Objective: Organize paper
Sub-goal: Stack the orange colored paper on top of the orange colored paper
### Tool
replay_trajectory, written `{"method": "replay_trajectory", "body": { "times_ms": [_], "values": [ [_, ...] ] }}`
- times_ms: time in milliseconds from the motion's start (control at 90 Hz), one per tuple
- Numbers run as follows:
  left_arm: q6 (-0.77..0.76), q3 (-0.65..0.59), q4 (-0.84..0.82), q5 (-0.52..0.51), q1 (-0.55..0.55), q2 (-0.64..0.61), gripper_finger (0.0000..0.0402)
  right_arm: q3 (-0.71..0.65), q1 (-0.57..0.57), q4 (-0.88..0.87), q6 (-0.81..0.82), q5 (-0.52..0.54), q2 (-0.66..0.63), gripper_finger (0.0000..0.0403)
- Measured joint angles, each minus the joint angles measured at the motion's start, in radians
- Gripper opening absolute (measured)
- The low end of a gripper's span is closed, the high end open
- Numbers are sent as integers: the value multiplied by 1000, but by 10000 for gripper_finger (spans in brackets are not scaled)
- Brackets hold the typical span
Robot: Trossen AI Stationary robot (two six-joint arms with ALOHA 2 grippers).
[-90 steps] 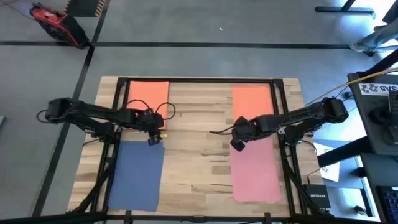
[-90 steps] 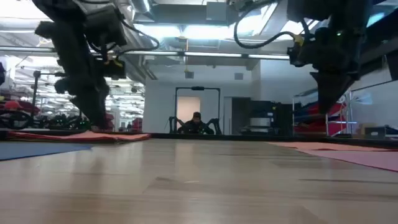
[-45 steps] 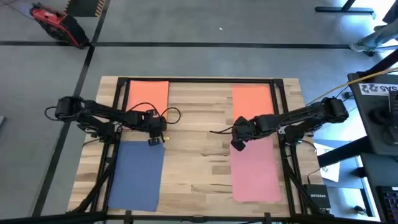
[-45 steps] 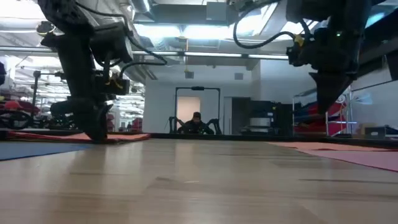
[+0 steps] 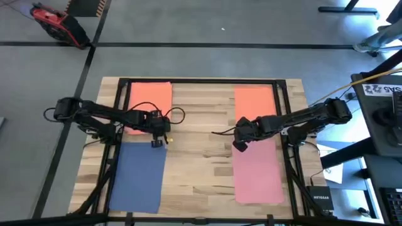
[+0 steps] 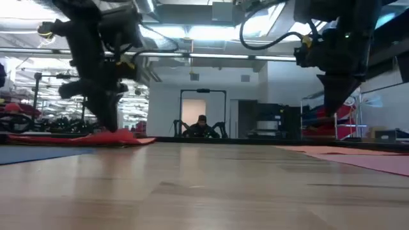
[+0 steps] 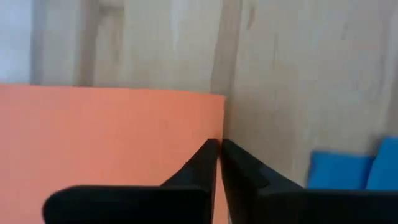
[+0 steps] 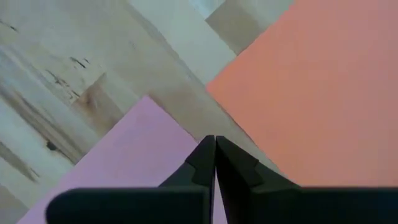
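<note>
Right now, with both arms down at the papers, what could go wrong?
1. The left pincer looks shut on the near corner of the left orange sheet, whose edge lifts in the low view. A fast pull could crease or tear it.
2. The blue sheet lies just in front, so the dragged orange sheet may catch it and push it askew.
3. The right pincer, shut, sits at the gap between the pink sheet and the right orange sheet; sliding could shift both.

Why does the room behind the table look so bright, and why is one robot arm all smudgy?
In the low view, ceiling lights glare white behind the dark arms; the left gripper is smeared by motion blur above the orange paper, while the right gripper looks sharper.
</note>
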Motion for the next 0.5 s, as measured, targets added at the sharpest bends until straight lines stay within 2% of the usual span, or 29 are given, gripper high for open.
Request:
{"method": "replay_trajectory", "body": {
  "times_ms": [267, 378, 500],
  "values": [
    [-17, 63, 26, 97, 1, 0, 0, 0, 0, 22, 0, 0, 0, 0],
    [-19, 84, 93, 120, 2, 0, 0, 0, -6, 84, 0, -1, 0, 0],
    [-50, 100, 166, 130, 2, -1, 0, 0, -49, 201, 23, -57, 0, 0]
  ]
}}
